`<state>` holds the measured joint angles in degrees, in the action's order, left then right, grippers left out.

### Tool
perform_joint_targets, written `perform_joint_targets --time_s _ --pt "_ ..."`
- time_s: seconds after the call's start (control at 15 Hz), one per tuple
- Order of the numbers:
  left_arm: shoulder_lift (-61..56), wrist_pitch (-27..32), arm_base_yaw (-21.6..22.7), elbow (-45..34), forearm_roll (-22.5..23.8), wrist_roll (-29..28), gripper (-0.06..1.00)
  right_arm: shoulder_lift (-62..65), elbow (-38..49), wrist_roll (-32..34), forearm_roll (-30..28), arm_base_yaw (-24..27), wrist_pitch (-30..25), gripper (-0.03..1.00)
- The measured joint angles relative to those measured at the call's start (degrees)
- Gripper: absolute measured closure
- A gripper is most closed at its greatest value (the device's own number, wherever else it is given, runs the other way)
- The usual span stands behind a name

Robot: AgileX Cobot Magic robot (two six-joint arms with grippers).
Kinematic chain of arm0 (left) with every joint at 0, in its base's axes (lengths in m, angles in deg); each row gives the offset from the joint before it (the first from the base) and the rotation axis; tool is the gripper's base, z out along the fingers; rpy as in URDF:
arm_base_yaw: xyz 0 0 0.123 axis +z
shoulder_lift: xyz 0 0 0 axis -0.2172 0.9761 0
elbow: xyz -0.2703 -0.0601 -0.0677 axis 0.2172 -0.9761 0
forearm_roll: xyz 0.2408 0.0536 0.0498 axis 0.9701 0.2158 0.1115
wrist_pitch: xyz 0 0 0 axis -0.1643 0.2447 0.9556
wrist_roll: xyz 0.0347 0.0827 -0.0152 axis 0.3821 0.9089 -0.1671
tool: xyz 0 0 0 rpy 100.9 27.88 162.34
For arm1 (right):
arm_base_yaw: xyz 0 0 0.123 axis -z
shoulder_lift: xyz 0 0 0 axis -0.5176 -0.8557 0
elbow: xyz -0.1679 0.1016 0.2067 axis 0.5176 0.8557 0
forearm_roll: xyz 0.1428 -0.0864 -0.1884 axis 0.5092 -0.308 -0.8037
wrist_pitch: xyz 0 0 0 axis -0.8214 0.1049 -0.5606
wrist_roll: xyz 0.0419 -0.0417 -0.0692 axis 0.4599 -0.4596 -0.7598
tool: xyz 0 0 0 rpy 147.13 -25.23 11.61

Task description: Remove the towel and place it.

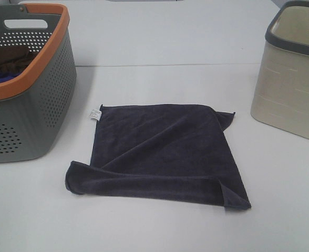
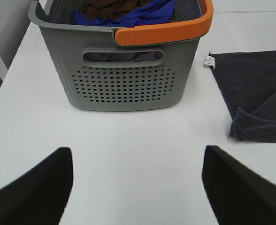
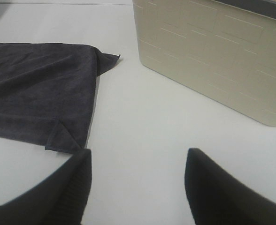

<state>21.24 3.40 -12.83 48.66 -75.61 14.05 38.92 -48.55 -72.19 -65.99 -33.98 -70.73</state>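
The towel [image 1: 162, 153] lies nearest, spread almost flat on the white tabletop [image 1: 160, 226] towards its front edge, midway between the two containers. It is a dark charcoal square of soft, napped microfibre, its front corners curled over and a small white tag [image 1: 95, 114] poking from its back left corner. Neither arm shows in the high view. The left gripper [image 2: 138, 183] hangs over bare tabletop with its jaws spread wide and nothing between them, facing the grey basket [image 1: 33, 121]; the right gripper [image 3: 138, 183] is less wide apart but equally empty, near the towel's front right corner.

That grey basket, at the left edge, is perforated hard plastic with an orange rim and holds a brown cloth [image 2: 107, 8] and a blue cloth [image 2: 138, 15]. The beige bin [image 1: 294, 89] at the right edge has smooth ribbed walls and a dark rim.

The likely trouble, to my eye: limp cloth sags, so a pinch on one folded corner may slip, or trail fabric over a rim.
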Motion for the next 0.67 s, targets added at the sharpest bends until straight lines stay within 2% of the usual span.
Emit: perform_joint_targets --time_s 0.67 --pt "0.0 0.0 0.0 0.0 -0.5 0.0 0.22 0.0 0.0 0.0 0.0 0.0 0.0 0.45"
